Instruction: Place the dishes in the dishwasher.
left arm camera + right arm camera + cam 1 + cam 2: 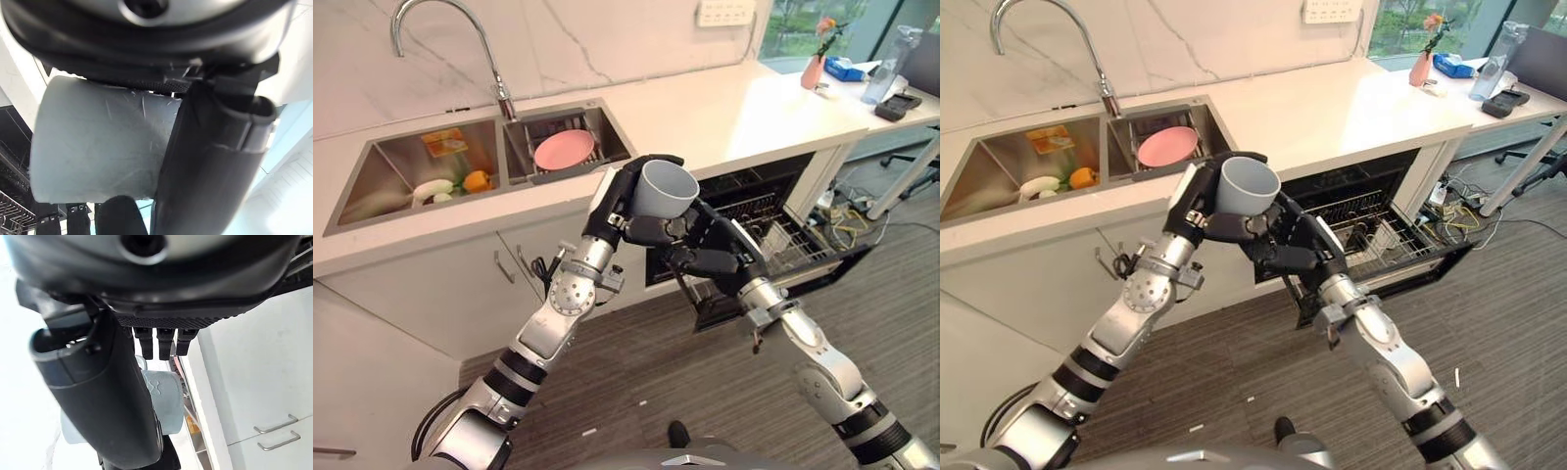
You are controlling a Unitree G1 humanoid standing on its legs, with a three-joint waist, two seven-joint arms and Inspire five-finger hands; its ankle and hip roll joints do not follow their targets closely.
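Both arms reach to 12 o'clock; the left hand (625, 201) curls its fingers, the right hand (700, 250) meeting it, fingers extended.

cup: pale grey-blue smooth cylindrical cup (667, 189), mouth tilted up toward 1 o'clock, held in the air in front of the desk edge
plate: round pink plate (564, 150) lying flat in the smaller sink basin, at 11 o'clock from the cup
dishwasher: black open dishwasher (773, 220) with wire rack pulled out, at 3 o'clock from the cup
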